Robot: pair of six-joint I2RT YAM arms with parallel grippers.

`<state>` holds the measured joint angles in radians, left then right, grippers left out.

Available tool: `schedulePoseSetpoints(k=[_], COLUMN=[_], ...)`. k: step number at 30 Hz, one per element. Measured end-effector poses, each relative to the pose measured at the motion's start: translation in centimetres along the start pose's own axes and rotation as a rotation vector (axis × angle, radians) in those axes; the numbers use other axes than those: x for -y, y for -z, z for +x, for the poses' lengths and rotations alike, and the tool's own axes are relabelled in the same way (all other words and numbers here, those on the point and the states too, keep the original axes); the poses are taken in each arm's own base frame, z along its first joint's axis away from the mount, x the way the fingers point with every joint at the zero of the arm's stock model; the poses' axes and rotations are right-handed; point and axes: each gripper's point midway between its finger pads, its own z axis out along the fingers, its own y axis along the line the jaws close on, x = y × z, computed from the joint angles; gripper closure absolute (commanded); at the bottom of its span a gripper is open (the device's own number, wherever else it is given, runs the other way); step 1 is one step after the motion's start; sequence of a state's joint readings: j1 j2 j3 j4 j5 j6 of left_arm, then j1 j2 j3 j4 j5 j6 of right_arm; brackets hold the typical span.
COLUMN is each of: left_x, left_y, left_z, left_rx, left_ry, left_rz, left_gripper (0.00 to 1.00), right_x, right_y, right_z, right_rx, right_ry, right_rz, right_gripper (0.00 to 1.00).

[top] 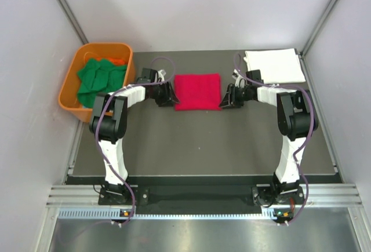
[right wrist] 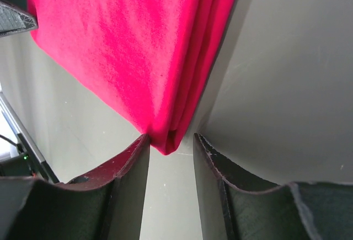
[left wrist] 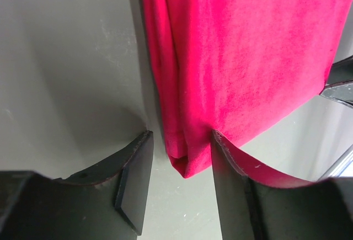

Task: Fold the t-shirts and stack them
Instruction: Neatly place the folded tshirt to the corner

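Note:
The bright red t-shirt [top: 197, 91] lies folded in a flat square on the dark mat. My left gripper [top: 172, 100] is at its near left corner. My right gripper [top: 223, 102] is at its near right corner. In the left wrist view the red shirt [left wrist: 242, 58] has its folded corner between my open jaws [left wrist: 179, 140], not clamped. In the right wrist view the red shirt [right wrist: 121, 47] likewise pokes its corner between my open jaws [right wrist: 171, 140]. A white t-shirt [top: 274, 65] lies folded at the back right. Green t-shirts [top: 99, 77] sit crumpled in the tub.
An orange plastic tub [top: 69, 95] stands at the back left, over the mat's left edge. Grey walls close in the sides and back. The dark mat [top: 197, 148] spreads between the shirt and the arm bases.

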<state>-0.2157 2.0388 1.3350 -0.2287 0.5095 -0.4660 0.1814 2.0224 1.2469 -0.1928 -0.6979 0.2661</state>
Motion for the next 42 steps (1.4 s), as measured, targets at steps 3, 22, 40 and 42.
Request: schedulePoseSetpoints(k=[3, 22, 40, 42], left_x=[0.2, -0.8, -1.8, -2.0], left_y=[0.1, 0.6, 5.9, 6.7], left_z=[0.2, 2.9, 11.4, 11.1], left_rx=[-0.008, -0.068, -0.200, -0.192], left_ry=[0.005, 0.074, 0.062, 0.063], left_rz=[0.012, -0.056, -0.298, -0.330], left_gripper=[0.48, 1.00, 0.60, 0.60], right_x=[-0.1, -0.3, -1.9, -2.1], right_y=[0.0, 0.6, 5.6, 6.1], right_z=[0.0, 2.8, 14.0, 13.2], right_rx=[0.000, -0.016, -0.008, 0.010], right_ry=[-0.003, -0.054, -0.137, -0.114], right_rz=[-0.008, -0.015, 0.128, 0.148], right_gripper=[0.62, 1.00, 0.63, 0.49])
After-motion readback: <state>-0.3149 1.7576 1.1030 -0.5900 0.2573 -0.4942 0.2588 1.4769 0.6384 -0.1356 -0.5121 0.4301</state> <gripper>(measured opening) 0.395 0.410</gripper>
